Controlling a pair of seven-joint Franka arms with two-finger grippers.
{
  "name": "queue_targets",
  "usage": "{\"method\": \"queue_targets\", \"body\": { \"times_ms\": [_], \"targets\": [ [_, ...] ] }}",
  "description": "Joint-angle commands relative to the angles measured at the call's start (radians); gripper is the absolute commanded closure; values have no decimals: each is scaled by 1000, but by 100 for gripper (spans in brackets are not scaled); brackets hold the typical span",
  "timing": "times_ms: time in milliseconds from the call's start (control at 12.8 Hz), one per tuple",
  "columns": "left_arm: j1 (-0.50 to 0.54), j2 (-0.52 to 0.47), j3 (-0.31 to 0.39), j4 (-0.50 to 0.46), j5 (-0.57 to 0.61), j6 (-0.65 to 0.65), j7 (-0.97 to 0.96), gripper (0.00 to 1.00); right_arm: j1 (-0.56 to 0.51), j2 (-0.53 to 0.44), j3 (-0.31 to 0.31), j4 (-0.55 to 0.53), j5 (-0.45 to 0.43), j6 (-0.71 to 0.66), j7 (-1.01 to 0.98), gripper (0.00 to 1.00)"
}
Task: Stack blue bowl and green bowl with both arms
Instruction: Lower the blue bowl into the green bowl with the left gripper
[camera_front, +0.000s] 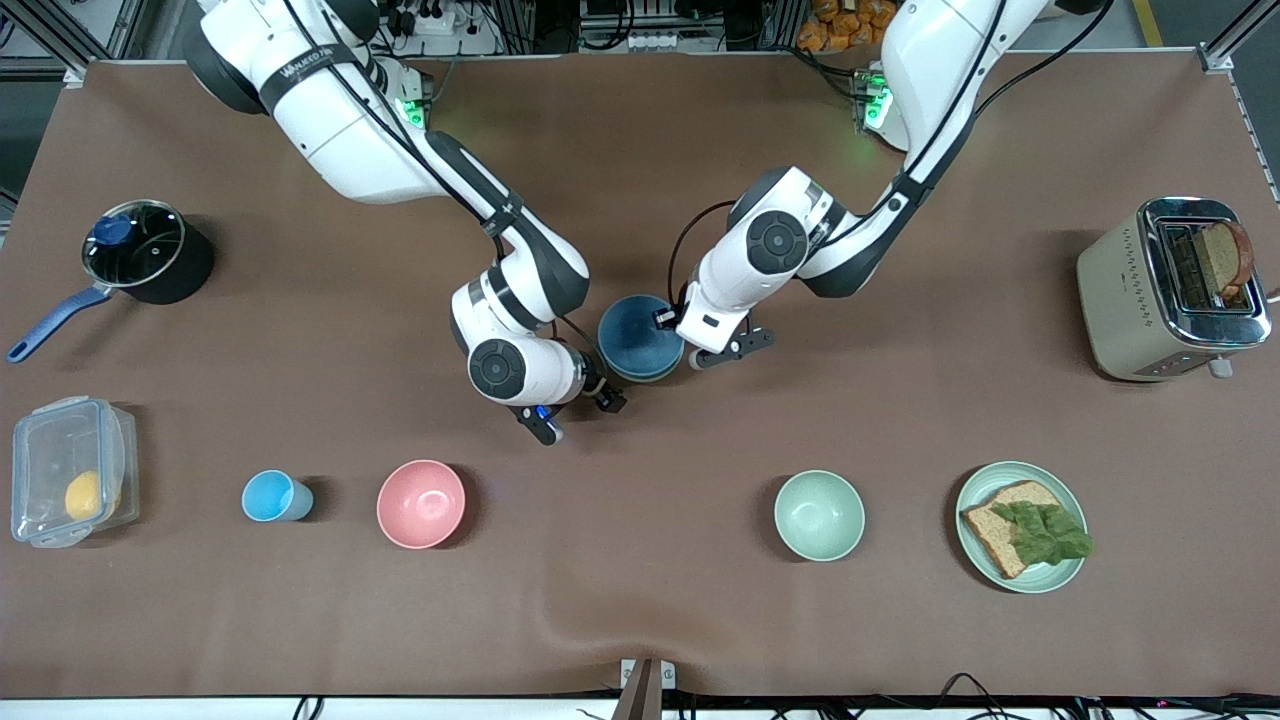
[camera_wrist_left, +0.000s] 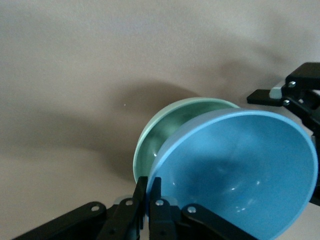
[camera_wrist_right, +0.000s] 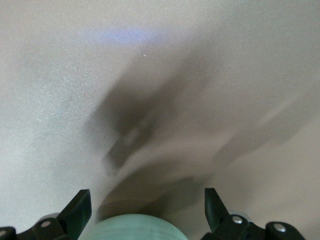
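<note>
The blue bowl (camera_wrist_left: 240, 170) you hold by its rim in the left gripper (camera_wrist_left: 149, 200), tilted into the green bowl (camera_wrist_left: 165, 132); your right gripper (camera_wrist_right: 147, 207) gapes wide, empty.

Your front view looks steeply down on the whole brown tabletop (camera_front: 640, 600) from high across it, facing the robots, whose bases line its top edge. Your left wrist camera sits close in, looking past the left claw (camera_wrist_left: 148, 200) at the blue bowl (camera_wrist_left: 240, 170), with the green bowl (camera_wrist_left: 165, 135) just under it. Your right wrist camera hangs low over the tabletop, the right claw (camera_wrist_right: 145, 210) framing the green bowl's rim. All three views share the spot around the blue bowl (camera_front: 640, 335) at mid-tabletop.
</note>
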Motion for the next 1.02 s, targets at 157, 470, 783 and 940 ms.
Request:
{"method": "queue_targets", "body": {
  "times_ms": [157, 470, 783, 940],
  "targets": [
    [-17, 23, 12, 18, 24, 8, -30, 100, -6, 9, -1, 20, 3, -7, 17, 0],
    [-18, 40, 12, 16, 24, 8, -30, 100, 3, 9, -3, 20, 1, -7, 18, 0],
    [-23, 51, 12, 18, 47, 8, -32, 46, -7, 6, -3, 20, 0, -9, 5, 0],
    [-21, 54, 12, 19, 48, 8, -32, 0, -13, 1, -3, 20, -6, -9, -21, 0]
  ]
}}
